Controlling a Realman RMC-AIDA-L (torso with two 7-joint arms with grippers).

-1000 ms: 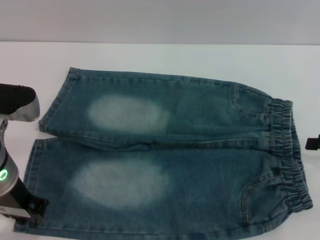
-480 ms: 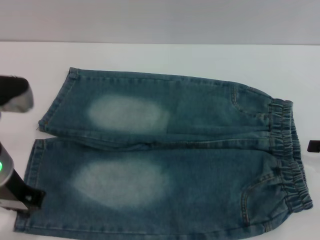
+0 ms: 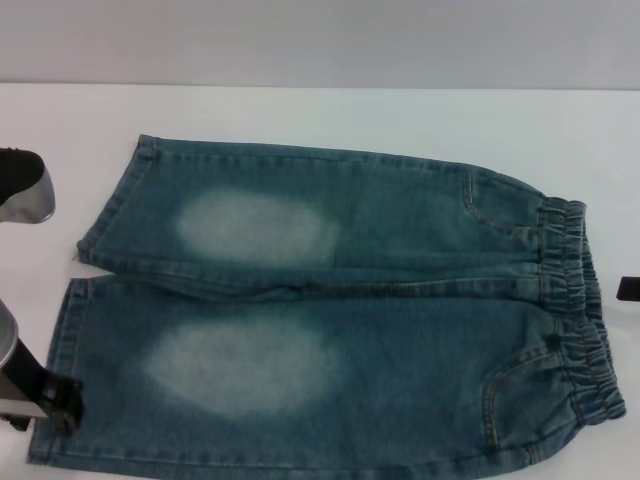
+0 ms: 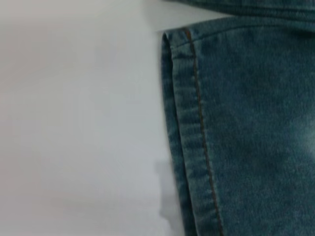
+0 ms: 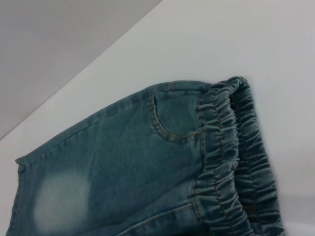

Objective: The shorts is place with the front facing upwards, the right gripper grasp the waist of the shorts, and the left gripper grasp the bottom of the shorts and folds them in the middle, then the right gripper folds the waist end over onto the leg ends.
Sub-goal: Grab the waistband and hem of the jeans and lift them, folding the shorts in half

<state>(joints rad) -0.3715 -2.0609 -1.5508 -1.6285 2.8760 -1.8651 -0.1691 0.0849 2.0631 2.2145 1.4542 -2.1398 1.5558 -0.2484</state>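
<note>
Shorts (image 3: 330,320): blue-green denim, spread flat on white counter (image 3: 330,115), front up, legs side by side. Pale oval patches on both legs, stitched pocket lines near waist. Nearest leg runs to near edge of counter.

Waist (image 3: 575,310): puckered elastic band, at right side of counter.

Bottom of the shorts (image 3: 70,330): two straight stitched hems, at left side of counter. Left wrist view shows one hem close up w/ orange stitch line, lying flat on counter.

Left gripper (image 3: 58,400): black claw on silver arm, near-left corner of counter, at hem of nearer leg, on or just above the denim; contact not clear. Finger opening: cannot tell; nothing seen lifted.

Right gripper (image 3: 629,289): only a dark tip at right edge of head view, just beside waist, apart from band. Finger opening: cannot tell; holds nothing visible.

Other: dark-and-silver rounded part (image 3: 22,187) at left edge, off the cloth.
</note>
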